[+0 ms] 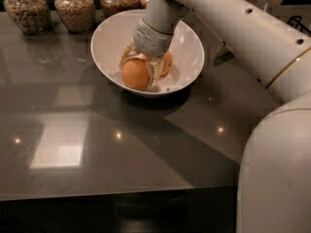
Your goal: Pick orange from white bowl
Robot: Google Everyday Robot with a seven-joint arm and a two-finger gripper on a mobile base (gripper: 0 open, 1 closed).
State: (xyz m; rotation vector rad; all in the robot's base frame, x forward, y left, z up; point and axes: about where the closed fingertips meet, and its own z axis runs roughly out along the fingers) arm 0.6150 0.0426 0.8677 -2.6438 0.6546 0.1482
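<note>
The white bowl [189,38] stands on the dark grey table, near its back edge. Two oranges lie in it. The paler orange [134,74] is at the front left of the bowl's floor. The redder twin [166,63] lies just behind and to the right, half hidden. My gripper [140,72] reaches down into the bowl from the upper right. Its pale fingers [156,70] stand on either side of the front orange and press against it. The orange still rests low in the bowl.
Several glass jars of grain [75,8] stand in a row behind the bowl at the table's back edge. My white arm [252,38] crosses the right side of the view. The glossy table [97,144] stretches toward its front edge.
</note>
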